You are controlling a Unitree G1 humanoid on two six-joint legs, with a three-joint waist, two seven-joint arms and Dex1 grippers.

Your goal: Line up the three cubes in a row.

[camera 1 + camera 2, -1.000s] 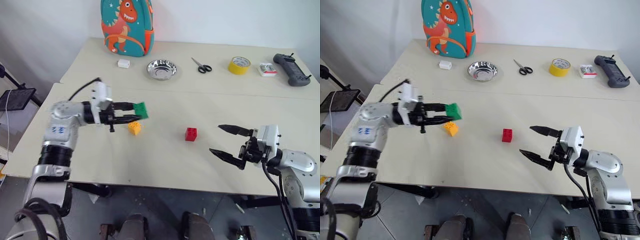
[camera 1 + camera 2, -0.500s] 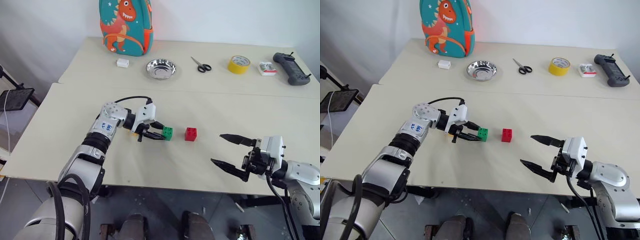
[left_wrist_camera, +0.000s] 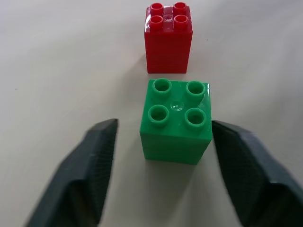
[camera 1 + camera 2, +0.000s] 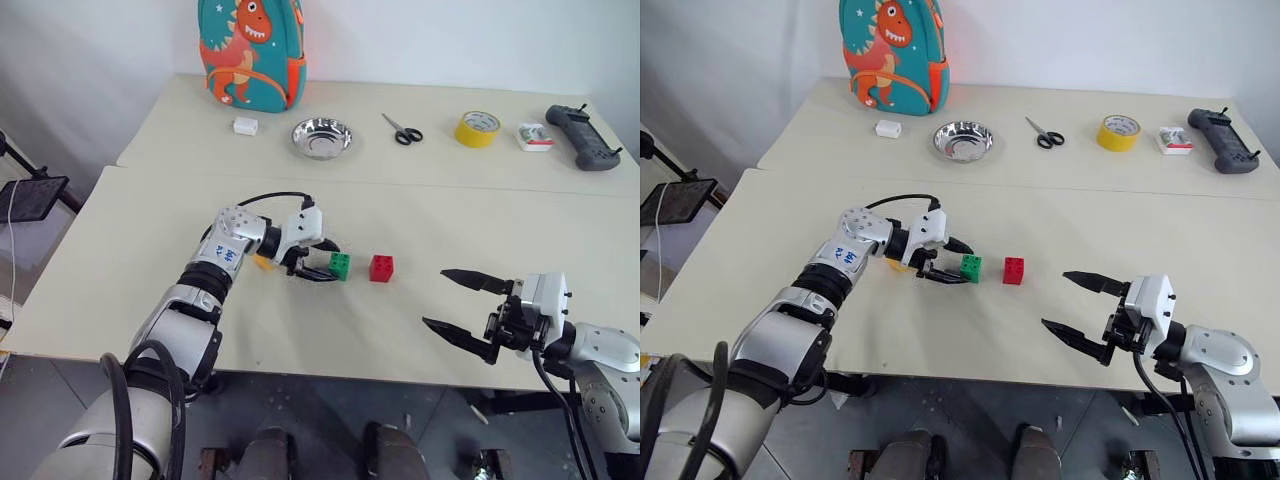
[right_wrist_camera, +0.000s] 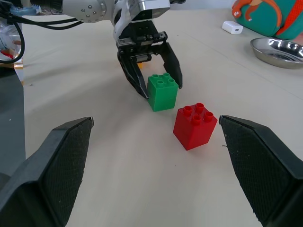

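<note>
Three cubes sat on the near counter [image 4: 120, 300]. Farthest left, the yellow-orange cube [image 4: 263, 262] was mostly hidden behind the left arm. Just to its right, the left end effector [image 4: 330, 263] reached in low, its fingers [image 3: 94, 161] apart on either side of the green cube [image 4: 340, 265] with a gap on only one side, so the cube stood on the surface, studs up, and free. The red cube [image 4: 381, 268] stood just right of the green one, near it but not touching. Well to the right and nearer, the right end effector [image 4: 462, 312] hung over the counter's near edge with its fingers spread wide and nothing between them. On the far counter, from left to right, lay a dinosaur backpack [image 4: 254, 52], a white block [image 4: 245, 126], a metal bowl [image 4: 322, 138], scissors [image 4: 403, 131], yellow tape [image 4: 478, 129] and a black controller [image 4: 583, 138].
</note>
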